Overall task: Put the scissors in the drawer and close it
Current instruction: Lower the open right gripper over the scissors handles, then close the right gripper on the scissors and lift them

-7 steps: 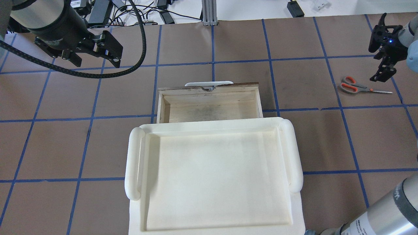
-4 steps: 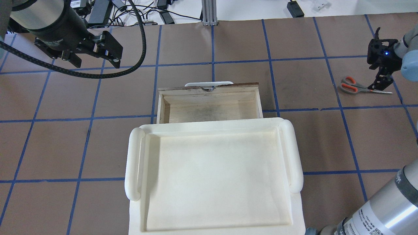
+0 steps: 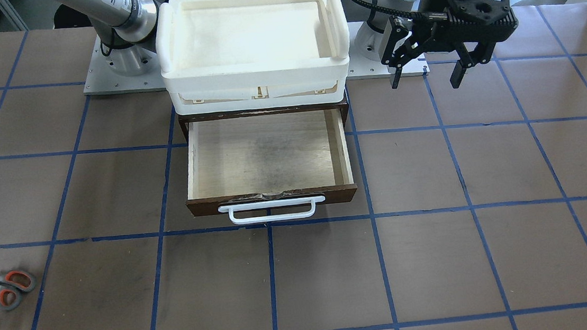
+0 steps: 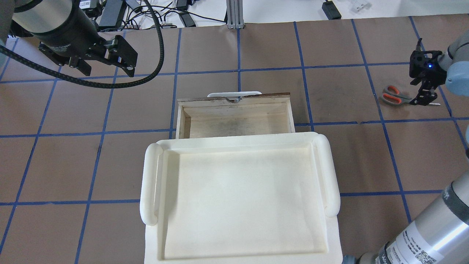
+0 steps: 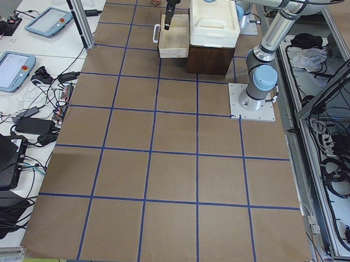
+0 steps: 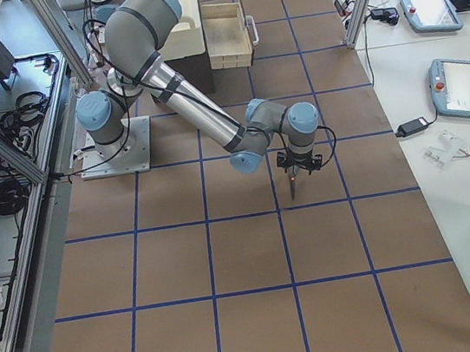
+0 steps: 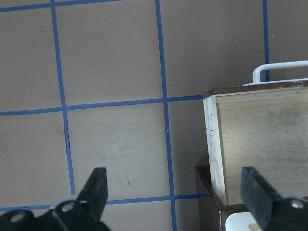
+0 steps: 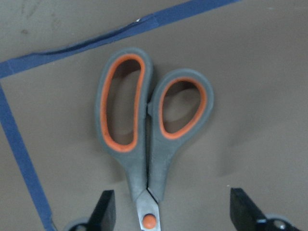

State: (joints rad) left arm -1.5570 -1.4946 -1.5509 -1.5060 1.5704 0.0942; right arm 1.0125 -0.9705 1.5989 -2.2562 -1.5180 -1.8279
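The scissors (image 4: 394,96) lie flat on the brown table at the far right, grey handles lined in orange; they also show in the right wrist view (image 8: 149,139) and the front view (image 3: 6,286). My right gripper (image 4: 424,99) is open and low over them, its fingers (image 8: 107,208) on either side of the pivot, and holds nothing. The drawer (image 4: 179,117) is pulled open at the table's middle, its pale interior (image 3: 266,156) empty, its white bar handle (image 3: 271,210) on the dark front. My left gripper (image 4: 106,68) is open and empty, raised to the drawer's far left.
A large white foam tray (image 4: 238,198) sits on top of the cabinet, above the drawer's rear part. Cables and power bricks (image 4: 154,14) lie beyond the table's far edge. Blue tape lines grid the brown table.
My right gripper has moved down and nearer to the scissors, from beside the blades to over the pivot. The left arm, drawer and scissors have not moved.
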